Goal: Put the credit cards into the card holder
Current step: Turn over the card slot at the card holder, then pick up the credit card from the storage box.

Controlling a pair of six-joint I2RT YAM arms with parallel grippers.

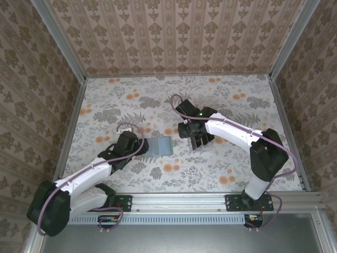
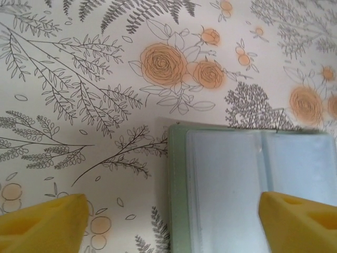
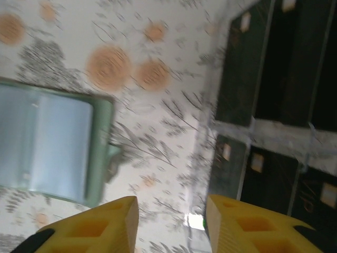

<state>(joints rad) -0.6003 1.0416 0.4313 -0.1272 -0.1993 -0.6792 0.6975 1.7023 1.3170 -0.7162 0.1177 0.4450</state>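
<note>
Clearly nearer to credit cards (image 3: 295, 68) with right gripper (image 3: 169, 203): jaws partly apart, holding nothing. Cards slotted in clear rack (image 3: 274, 132) at 1 o'clock, long axes roughly 12-to-6. Card holder (image 3: 58, 142) flat on table at 10 o'clock, beneath wide-spread, empty left gripper (image 2: 171, 197).

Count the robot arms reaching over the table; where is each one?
2. The left arm reaches from the near left to the card holder; the right arm reaches from the near right to the clear card rack. None seems hidden.
</note>
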